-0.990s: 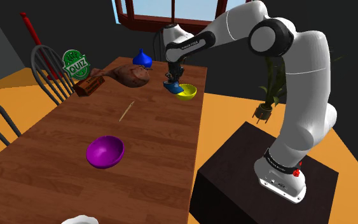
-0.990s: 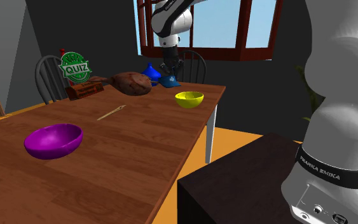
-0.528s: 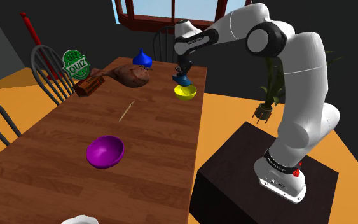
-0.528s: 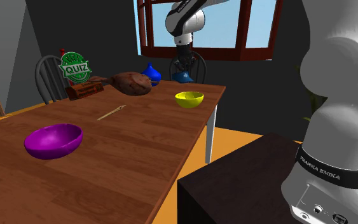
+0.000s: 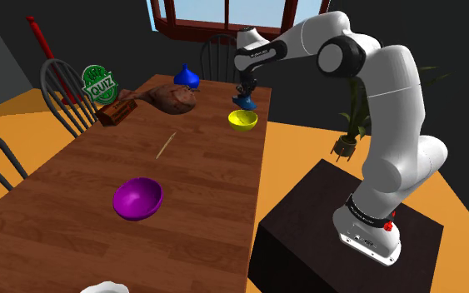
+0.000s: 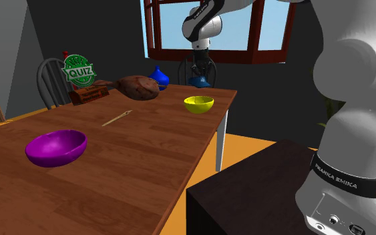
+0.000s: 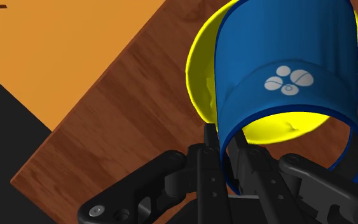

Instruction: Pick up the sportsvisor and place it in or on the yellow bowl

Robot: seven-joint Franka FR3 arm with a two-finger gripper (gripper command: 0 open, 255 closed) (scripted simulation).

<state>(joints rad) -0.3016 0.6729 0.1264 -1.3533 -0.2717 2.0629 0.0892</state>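
**Status.** The jaws are narrow and pinch the thin wall of the blue sports visor (image 7: 285, 70) at the edge of its band. The visor hangs in the air directly above the yellow bowl (image 5: 242, 121), with a clear gap to the rim. In the wrist view the yellow bowl (image 7: 198, 76) shows around and through the visor's open loop. This suggests the alignment is close.

**Position.** The yellow bowl (image 6: 199, 103) stands on the wooden desk (image 5: 199, 191), near the desk's long edge. In the second exterior view the visor (image 6: 199, 81) hangs just above the bowl. A purple bowl (image 5: 137, 198) lies well apart from the yellow bowl, further along the desk.

**Handling.**
- The visor is probably light and thin-walled, and its band likely flexes.
- A one-sided pinch on the band is the practical hold. The brim would offer a broader surface but a less steady one.
- Held by one edge, the visor may swing or twist.
- The visor looks about as wide as the bowl, so it may rest across the rim rather than settle inside.

**Step in hand.** Lower the visor toward the bowl, then release.
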